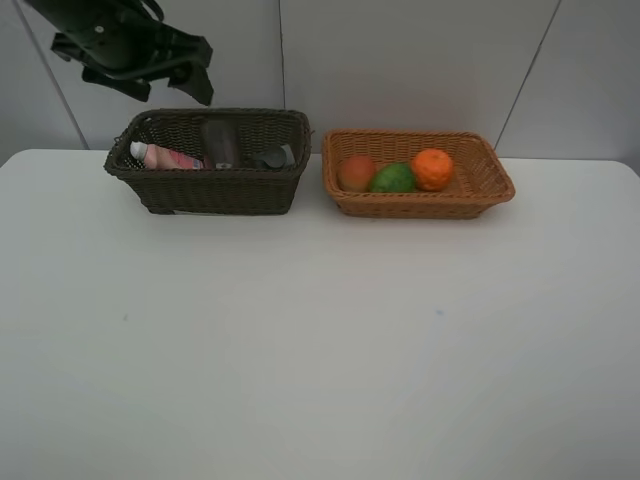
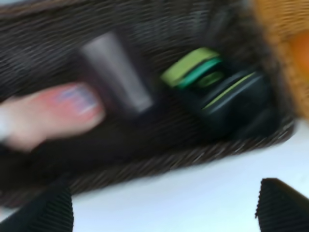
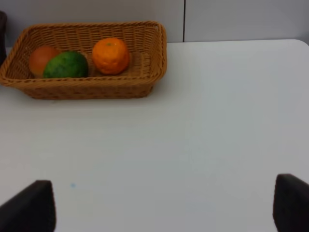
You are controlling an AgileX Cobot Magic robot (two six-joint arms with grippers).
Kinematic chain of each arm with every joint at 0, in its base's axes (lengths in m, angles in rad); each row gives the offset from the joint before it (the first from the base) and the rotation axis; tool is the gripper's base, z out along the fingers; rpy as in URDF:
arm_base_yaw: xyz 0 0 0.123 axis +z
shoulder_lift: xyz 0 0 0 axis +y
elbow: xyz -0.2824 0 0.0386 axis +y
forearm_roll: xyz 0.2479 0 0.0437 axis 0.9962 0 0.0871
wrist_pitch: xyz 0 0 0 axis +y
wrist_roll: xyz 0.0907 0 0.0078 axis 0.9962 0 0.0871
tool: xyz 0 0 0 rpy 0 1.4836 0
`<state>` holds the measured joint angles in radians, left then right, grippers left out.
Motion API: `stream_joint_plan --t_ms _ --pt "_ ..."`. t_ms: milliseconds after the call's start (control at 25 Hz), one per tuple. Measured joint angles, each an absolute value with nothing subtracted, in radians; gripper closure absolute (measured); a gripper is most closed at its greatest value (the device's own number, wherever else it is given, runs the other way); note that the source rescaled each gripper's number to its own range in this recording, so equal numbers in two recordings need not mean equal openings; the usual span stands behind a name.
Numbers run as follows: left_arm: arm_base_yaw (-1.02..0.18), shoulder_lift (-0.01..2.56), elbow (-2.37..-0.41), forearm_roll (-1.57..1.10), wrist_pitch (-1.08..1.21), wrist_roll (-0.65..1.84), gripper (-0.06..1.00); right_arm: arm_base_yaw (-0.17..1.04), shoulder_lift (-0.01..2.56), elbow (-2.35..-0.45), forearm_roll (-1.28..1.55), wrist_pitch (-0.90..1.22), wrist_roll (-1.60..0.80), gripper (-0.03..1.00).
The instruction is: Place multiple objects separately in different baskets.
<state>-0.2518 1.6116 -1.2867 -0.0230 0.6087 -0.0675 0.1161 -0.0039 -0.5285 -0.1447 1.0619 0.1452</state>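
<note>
Both baskets sit side by side at the back of the white table (image 1: 300, 350), near the pale panelled wall (image 1: 420, 60), almost touching; all the table in front of them lies bare to its near edge. Dark brown basket (image 1: 210, 190) on the left holds the pink white-capped bottle (image 1: 165, 157), lying flat with its long axis along the basket's length and cap toward the outer end, the mauve cup (image 1: 221, 143) lying on its side, and the dark rectangular bottle (image 2: 231, 99) at the inner end. Light tan basket (image 1: 470, 190) holds peach-like fruit (image 1: 356, 172), green fruit (image 1: 393, 179) and orange (image 1: 432, 168) in a row. Left gripper (image 2: 164, 210) hangs above the dark basket's outer back corner, jaws spread, holding nothing. Right gripper (image 3: 164, 208) spread wide over bare table, empty.
</note>
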Motion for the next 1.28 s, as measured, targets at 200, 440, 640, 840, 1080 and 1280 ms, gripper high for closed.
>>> stream_joint_plan --t_ms 200,440,640,840,1080,1280 --pt "-0.157 1.277 -1.036 -0.021 0.7 -0.051 -0.04 0.116 -0.004 -0.528 -0.145 1.062 0.145 0.01" --pt "-0.144 0.893 -0.836 -0.02 0.78 -0.034 -0.04 0.116 -0.004 -0.528 -0.145 1.062 0.145 0.01" --pt "-0.144 0.636 -0.786 -0.02 0.871 -0.033 -0.04 0.116 -0.004 -0.528 -0.145 1.062 0.145 0.01" --pt "-0.144 0.443 -0.78 -0.02 0.946 -0.019 -0.04 0.116 -0.004 -0.528 -0.145 1.062 0.145 0.01" --pt "-0.144 0.292 -0.692 -0.017 1.098 0.039 -0.04 0.116 -0.004 -0.528 -0.145 1.062 0.145 0.01" --pt "-0.144 0.186 -0.572 -0.033 1.133 0.04 -0.04 0.116 -0.004 -0.528 -0.145 1.062 0.145 0.01"
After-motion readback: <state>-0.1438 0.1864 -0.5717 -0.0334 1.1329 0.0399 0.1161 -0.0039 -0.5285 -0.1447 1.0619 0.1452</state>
